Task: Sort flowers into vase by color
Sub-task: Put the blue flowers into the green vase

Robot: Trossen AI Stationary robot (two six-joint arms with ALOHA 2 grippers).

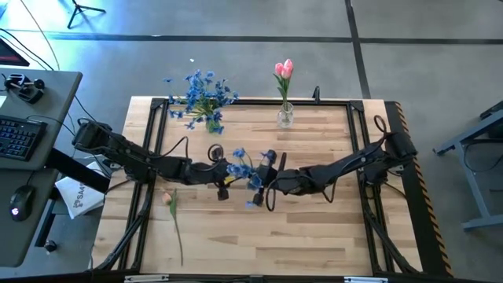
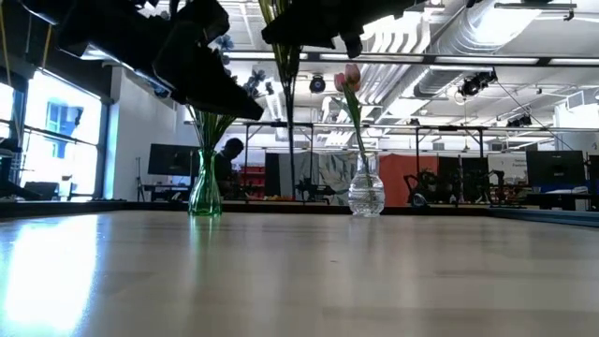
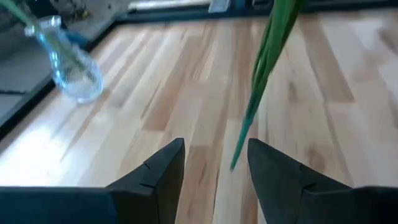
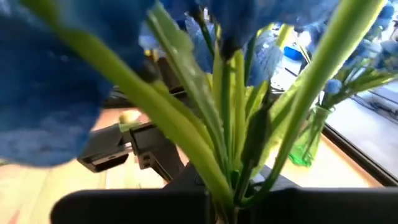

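Blue blossoms and green stems of a blue flower bunch (image 4: 236, 112) fill the right wrist view, packed into the right gripper (image 1: 266, 178), whose fingers are pinched on the stems. High view: this bunch (image 1: 245, 169) is held at mid-table, between the two arms. Left gripper (image 1: 224, 174) sits just beside it, coming in from the left; in the left wrist view its two dark fingers (image 3: 163, 171) are spread apart with a thin green stem (image 3: 264, 68) hanging down between them; contact with either finger cannot be confirmed. Low view: both grippers hang well above the table top (image 2: 299, 281), stem (image 2: 286, 84) dangling beneath them. Green vase (image 1: 213, 119) stands at the far edge of the table, left of centre, already holding a bunch of blue flowers (image 1: 203, 93). Clear glass vase (image 1: 285, 116) stands at the far edge near centre, well apart from the green one, with a pink tulip (image 1: 284, 71) upright in it. One pink tulip bud on a long stem (image 1: 174, 216) lies flat on the table at the near left, below the left arm. Desk with keyboard (image 1: 17, 135) and mouse (image 1: 22, 200) stands left of the table.
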